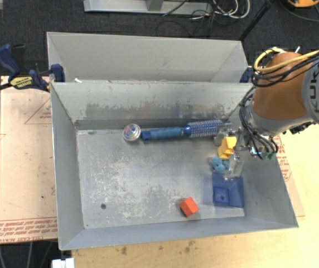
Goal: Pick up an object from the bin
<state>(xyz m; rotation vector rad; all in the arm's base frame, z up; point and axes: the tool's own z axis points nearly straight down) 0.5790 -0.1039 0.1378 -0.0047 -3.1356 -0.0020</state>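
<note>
Hovering claw (235, 163) over flat blue block (228, 194), right side grey metal bin (137, 177); grip state unclear.

arm (293, 94): extends in from right | wrist (258, 132): bent downward | claw (233, 171): low, pointing down

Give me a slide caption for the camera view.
Gripper at the bin's right side, over a blue flat block, with a yellow piece and a light blue piece beside it.
</note>
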